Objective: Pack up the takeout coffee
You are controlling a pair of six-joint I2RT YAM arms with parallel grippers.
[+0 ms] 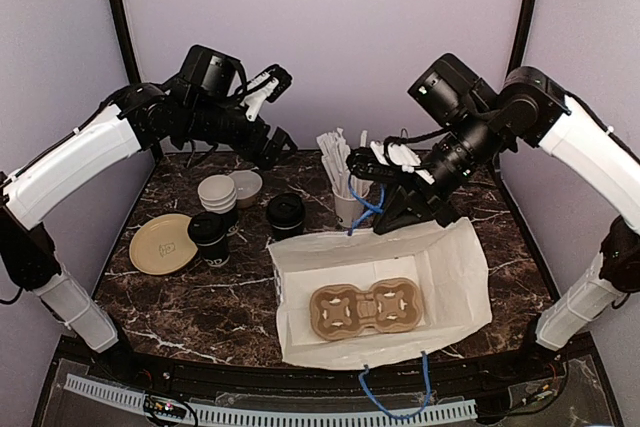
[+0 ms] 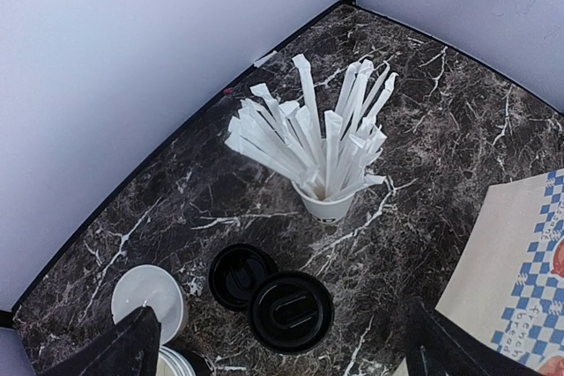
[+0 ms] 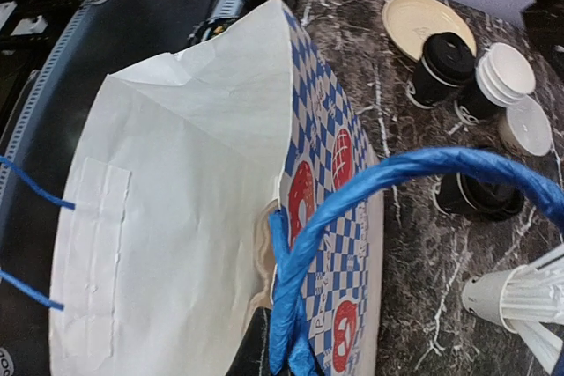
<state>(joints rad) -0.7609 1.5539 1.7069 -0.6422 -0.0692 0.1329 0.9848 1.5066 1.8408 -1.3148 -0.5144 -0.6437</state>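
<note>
Takeout coffee (image 1: pixel 209 237) is standing lidded on the tabletop (image 1: pixel 200 307), left of the paper bag (image 1: pixel 450 277). Bag is lying open, cup carrier (image 1: pixel 365 309) sitting inside. Bag print is showing blue checks and red round logos; lettering is reading as blur. Right end effector (image 1: pixel 362 163) is pinching the bag's blue handle (image 3: pixel 423 173). Left end effector (image 2: pixel 282 341) is hanging wide open, behind-left of the bag.

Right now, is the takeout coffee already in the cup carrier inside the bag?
No, the cup carrier lies empty, while the takeout coffee stands beside the tan plate.
</note>
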